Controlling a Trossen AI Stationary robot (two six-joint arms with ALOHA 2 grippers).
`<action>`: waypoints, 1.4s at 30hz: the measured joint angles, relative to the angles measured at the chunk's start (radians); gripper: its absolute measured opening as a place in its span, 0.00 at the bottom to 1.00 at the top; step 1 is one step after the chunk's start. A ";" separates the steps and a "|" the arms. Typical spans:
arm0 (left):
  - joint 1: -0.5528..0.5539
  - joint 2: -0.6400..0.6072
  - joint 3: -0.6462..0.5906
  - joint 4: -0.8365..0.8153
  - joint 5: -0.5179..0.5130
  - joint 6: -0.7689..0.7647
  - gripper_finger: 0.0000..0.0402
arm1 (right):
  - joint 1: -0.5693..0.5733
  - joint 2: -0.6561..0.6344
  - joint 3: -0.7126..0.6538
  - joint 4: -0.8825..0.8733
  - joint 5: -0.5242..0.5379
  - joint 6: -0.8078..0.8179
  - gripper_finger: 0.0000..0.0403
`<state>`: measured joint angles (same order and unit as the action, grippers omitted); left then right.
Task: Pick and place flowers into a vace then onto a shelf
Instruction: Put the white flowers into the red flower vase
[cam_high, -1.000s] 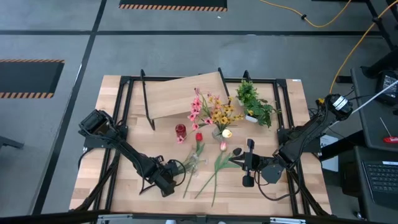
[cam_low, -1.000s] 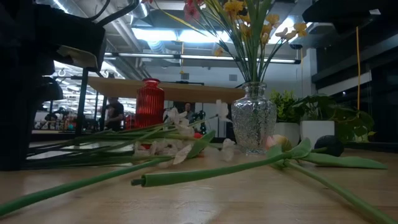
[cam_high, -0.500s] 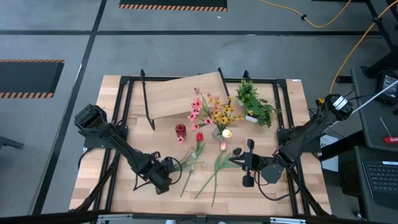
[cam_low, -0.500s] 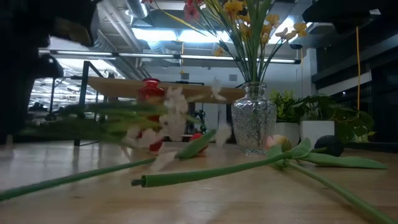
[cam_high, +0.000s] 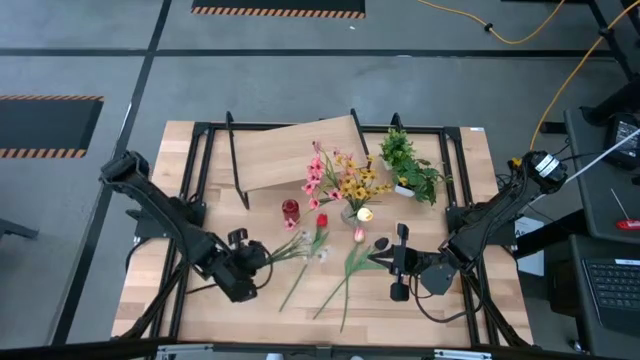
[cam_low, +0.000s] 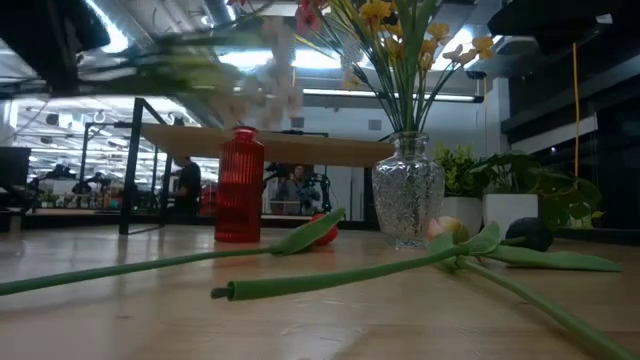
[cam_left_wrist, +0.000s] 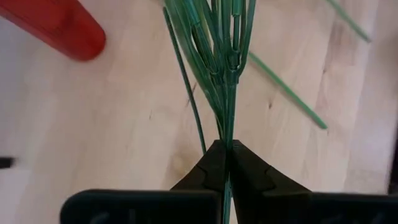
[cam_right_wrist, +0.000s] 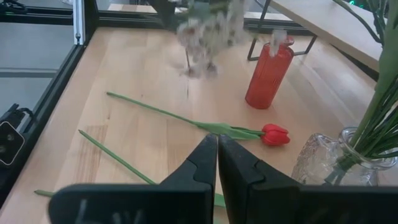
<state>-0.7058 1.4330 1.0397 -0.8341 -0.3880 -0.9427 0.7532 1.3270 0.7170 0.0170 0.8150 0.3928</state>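
Observation:
My left gripper (cam_high: 254, 262) (cam_left_wrist: 226, 149) is near the table's left front, shut on a sprig of white flowers (cam_high: 300, 246) whose blurred heads show high in the low view (cam_low: 268, 62). A red tulip (cam_high: 320, 222), a pink tulip (cam_high: 359, 235) and a dark maroon bud (cam_high: 381, 243) lie flat on the table with their long stems. A glass vase (cam_low: 407, 200) stands upright, holding pink and yellow flowers (cam_high: 345, 185). A small red vase (cam_high: 290, 210) stands beside it. The shelf (cam_high: 290, 155) is at the far side. My right gripper (cam_high: 398, 262) (cam_right_wrist: 217, 152) waits shut at the right front. My left gripper pinches the sprig's bunched green stems (cam_left_wrist: 226, 134) between its two fingers, near their lower end. The fingers lie along the stems. The sprig is lifted clear of the table and fans out ahead of the fingers toward the red vase.
A bushy potted plant (cam_high: 410, 165) stands at the far right, beside the shelf. Black frame rails run along the table's left and right sides. Bare wood lies at the near left corner. People show in the room behind the table in the low view.
My left gripper has risen and moved toward the table's left and far edges, staying shut on the white sprig. The sprig, which lay on the table among the other stems, is now lifted clear. The pink tulip stayed where it was, but the red tulip's stem swung toward the left.

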 joint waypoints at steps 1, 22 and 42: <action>-0.003 -0.012 0.000 -0.002 -0.010 0.004 0.01 | 0.000 0.000 0.000 0.000 0.000 0.000 0.05; -0.103 -0.193 -0.259 0.545 -0.264 0.407 0.01 | 0.000 0.000 0.000 0.000 -0.005 0.023 0.05; -0.019 -0.521 -0.429 1.101 -0.265 1.141 0.01 | 0.000 0.000 0.000 0.000 -0.005 0.020 0.05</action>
<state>-0.7243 0.9115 0.6106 0.2668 -0.6526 0.1980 0.7528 1.3270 0.7170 0.0170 0.8104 0.4131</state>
